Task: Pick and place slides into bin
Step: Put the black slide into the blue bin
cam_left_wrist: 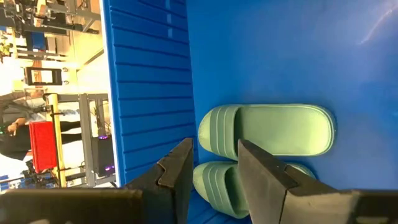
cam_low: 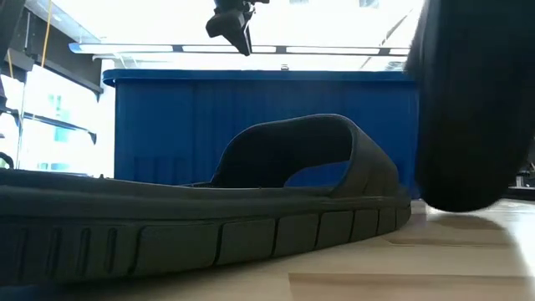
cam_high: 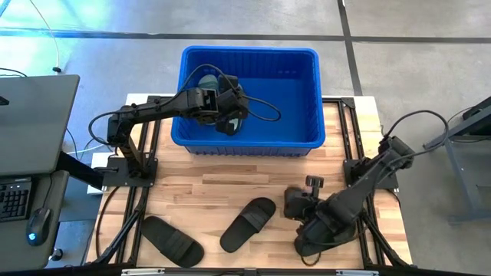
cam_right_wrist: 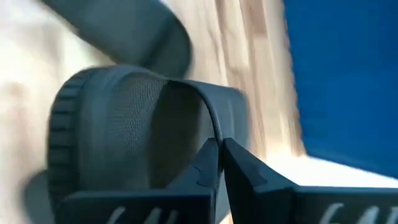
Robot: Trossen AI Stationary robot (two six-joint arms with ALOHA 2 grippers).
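Observation:
The blue bin (cam_high: 249, 142) stands at the table's far middle. Two muted green slides (cam_left_wrist: 267, 130) (cam_left_wrist: 217, 186) lie side by side on its floor, by its left wall; one also shows in the high view (cam_high: 207, 79). My left gripper (cam_left_wrist: 214, 168) hangs open and empty over the bin, above them (cam_high: 229, 115). My right gripper (cam_high: 295, 203), at the near right, is shut on a black slide (cam_right_wrist: 118, 124). Three more black slides (cam_high: 247, 224) (cam_high: 170, 240) lie flat on the table's near part. My right gripper pinches the edge of the black slide's broad strap (cam_right_wrist: 214, 127) between its two fingertips. The strap arches away from the fingers, over the footbed. The slide is clear of the table.
The bin's right half (cam_high: 291, 92) has a bare floor. The nearest black slide fills the low view's foreground (cam_low: 251, 209), with the bin's wall (cam_low: 167, 125) behind it. A desk with a keyboard (cam_high: 15, 195) stands off the table's left edge.

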